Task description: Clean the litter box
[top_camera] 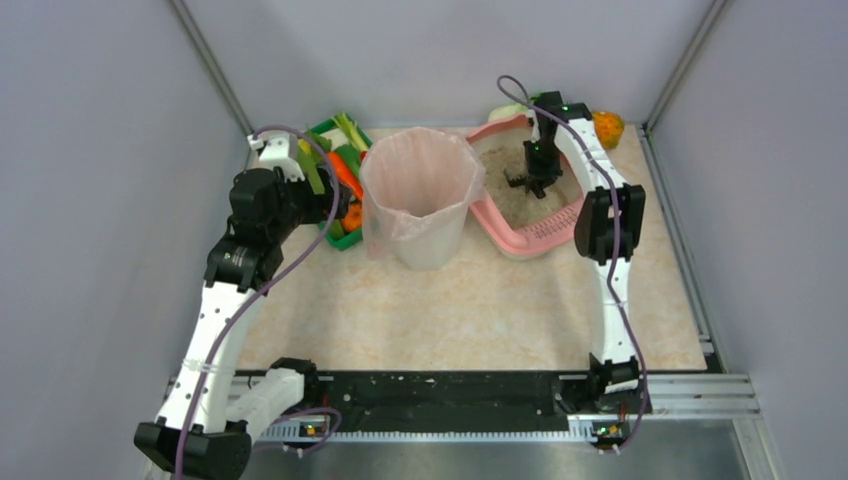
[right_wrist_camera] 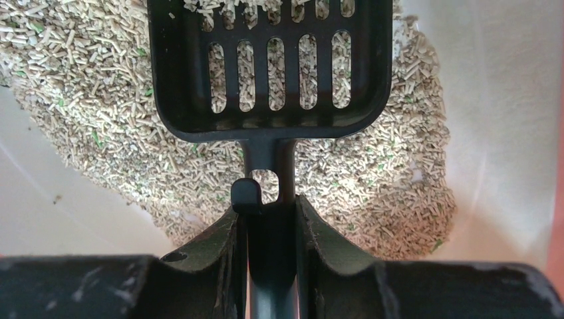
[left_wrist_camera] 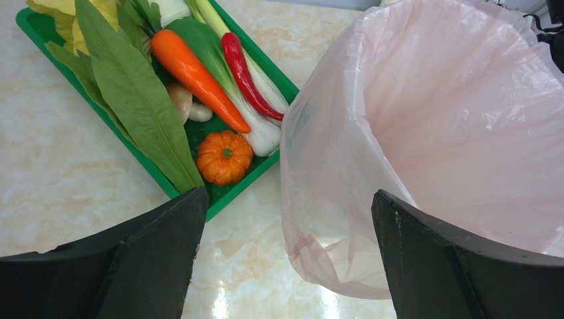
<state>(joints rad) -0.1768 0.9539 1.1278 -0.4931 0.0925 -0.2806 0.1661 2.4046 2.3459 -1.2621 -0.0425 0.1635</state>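
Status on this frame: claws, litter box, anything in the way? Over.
Right claw shut on black scoop, over litter in the litter box. Left claw open, empty, by pink-lined bin. Nothing blocking the scoop.

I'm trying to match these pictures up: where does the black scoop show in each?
Top external: upper right, scoop over the litter box.
Left wrist: not in it.
Right wrist: top centre, handle clamped in the right pincer.
Shared landmark: the beige litter under it, in both those views.
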